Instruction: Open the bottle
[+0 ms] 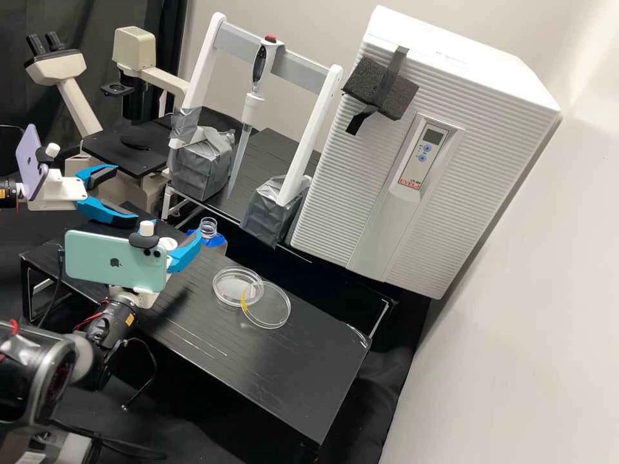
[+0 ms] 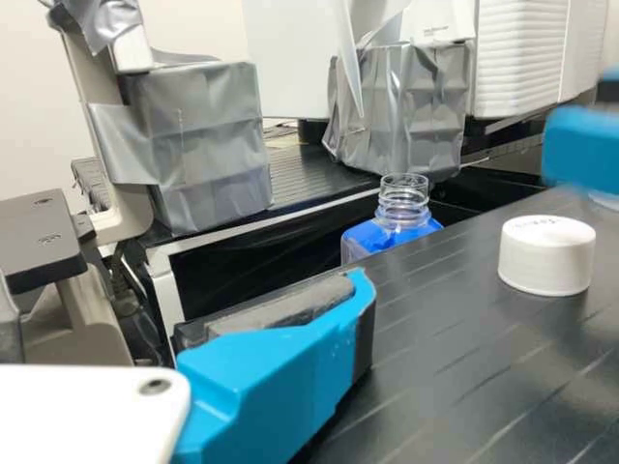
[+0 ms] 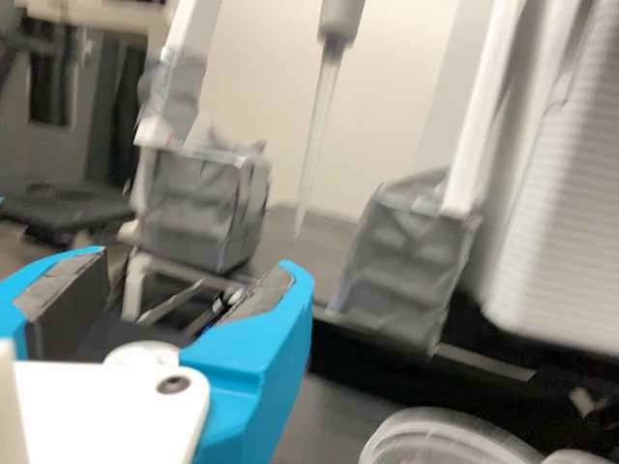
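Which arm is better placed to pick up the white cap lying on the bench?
Right, probably. The right gripper, open, hangs just beside the cap, near the open bottle. The left gripper, also open, stands farther back, apart from the cap.

high: fixed, forward-down, far | wrists: low over bench, close | all three share: taped stand

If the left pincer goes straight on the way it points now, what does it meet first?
Probably the open bottle, which stands ahead, slightly aside of its line. The depth is unclear.
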Tool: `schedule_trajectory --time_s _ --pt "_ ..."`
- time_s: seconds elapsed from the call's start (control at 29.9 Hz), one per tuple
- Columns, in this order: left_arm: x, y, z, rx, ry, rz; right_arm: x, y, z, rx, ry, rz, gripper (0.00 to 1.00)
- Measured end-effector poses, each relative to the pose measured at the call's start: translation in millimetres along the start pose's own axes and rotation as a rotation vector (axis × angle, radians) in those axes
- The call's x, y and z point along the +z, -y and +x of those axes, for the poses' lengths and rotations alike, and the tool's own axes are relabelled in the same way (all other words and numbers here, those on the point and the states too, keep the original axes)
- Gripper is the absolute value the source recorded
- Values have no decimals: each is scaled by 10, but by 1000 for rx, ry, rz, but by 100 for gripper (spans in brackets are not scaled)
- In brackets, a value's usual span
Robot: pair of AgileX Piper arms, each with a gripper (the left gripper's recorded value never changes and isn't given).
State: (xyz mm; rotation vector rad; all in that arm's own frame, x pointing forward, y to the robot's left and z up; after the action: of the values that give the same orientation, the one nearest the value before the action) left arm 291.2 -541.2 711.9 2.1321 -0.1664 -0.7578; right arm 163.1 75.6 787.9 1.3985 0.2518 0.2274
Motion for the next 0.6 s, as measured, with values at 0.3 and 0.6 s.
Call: schedule_trajectory --time_s 0.3,0.6 --pt "0 -4 3 6 -16 24 4 -63 -59 50 -27 13 100" --pt "24 -38 -21 82 -55 120 -6 -58 -58 41 -45 11 100"
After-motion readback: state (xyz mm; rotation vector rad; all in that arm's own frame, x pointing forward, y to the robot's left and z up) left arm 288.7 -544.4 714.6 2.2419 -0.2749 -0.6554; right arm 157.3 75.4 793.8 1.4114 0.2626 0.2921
